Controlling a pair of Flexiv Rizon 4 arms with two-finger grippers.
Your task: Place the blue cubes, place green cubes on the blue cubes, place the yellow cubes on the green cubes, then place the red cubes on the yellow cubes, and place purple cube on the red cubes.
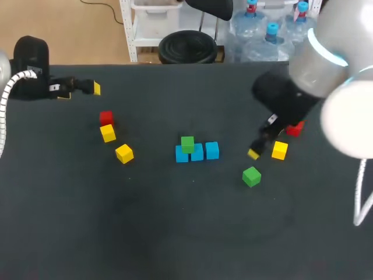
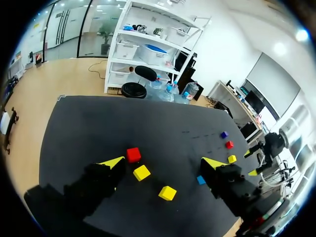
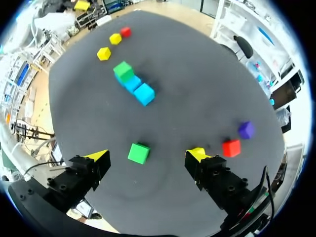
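Observation:
Three blue cubes [image 1: 198,153] sit in a row at mid-table, with one green cube [image 1: 187,144] across the left and middle ones. A second green cube [image 1: 252,175] lies loose to their right; in the right wrist view this green cube [image 3: 138,152] is below and between the fingers of my open right gripper [image 3: 148,154], untouched. Yellow cubes [image 1: 108,133] [image 1: 124,153] and a red cube [image 1: 106,118] lie at the left. Another yellow cube [image 1: 280,150] and red cube [image 1: 294,129] lie beside my right gripper [image 1: 259,146]. The purple cube [image 3: 246,130] lies beyond the red one. My left gripper [image 1: 80,91] hangs open and empty at the far left.
The table [image 1: 175,233] is a dark mat. In the left wrist view the left red cube [image 2: 133,154] and two yellow cubes [image 2: 141,172] [image 2: 167,192] lie under the open left gripper [image 2: 163,163]. My right arm's bulky elbow [image 1: 344,87] hangs over the table's right side.

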